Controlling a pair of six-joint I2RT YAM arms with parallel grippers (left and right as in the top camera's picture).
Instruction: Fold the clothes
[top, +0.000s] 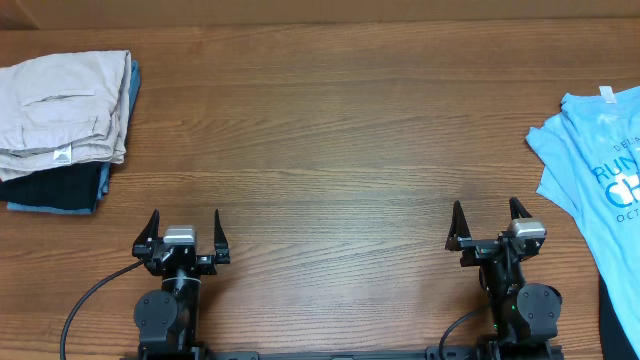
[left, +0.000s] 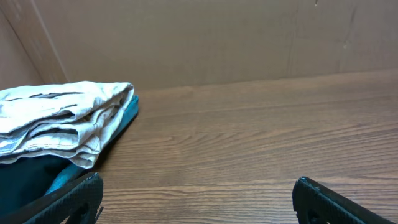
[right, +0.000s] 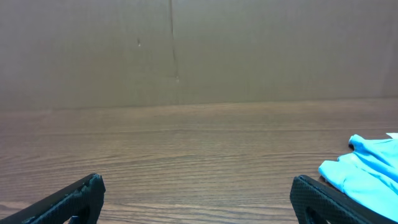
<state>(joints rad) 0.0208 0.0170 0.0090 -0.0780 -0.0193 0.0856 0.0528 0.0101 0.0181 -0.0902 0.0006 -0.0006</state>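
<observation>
My right gripper (top: 485, 212) sits closest, low at the 6 o'clock edge of the brown wood-grain table (top: 330, 140). It is spread wide, holds nothing and points toward 12 o'clock. My left gripper (top: 185, 220) mirrors it on the other side, equally wide and empty.

The light blue short-sleeved cotton T-shirt with white lettering (top: 585, 165) lies at about 2 o'clock from my right gripper, near but not touching. It is loosely spread against the table's 3 o'clock edge and partly cut off by the frame. What shows of it runs roughly from 12 to 6 o'clock, collar end toward 12. In my right wrist view only a rumpled blue corner shows, at the lower right.

The right arm is clearly the nearer one. From my left gripper the shirt is well apart at 3 o'clock, and what lies close to it, at 10 o'clock, is the folded beige garment (top: 60, 105) stacked on darker cloth.

Both arms are drawn back and tucked low. I judge the reach goes rightward first.
</observation>
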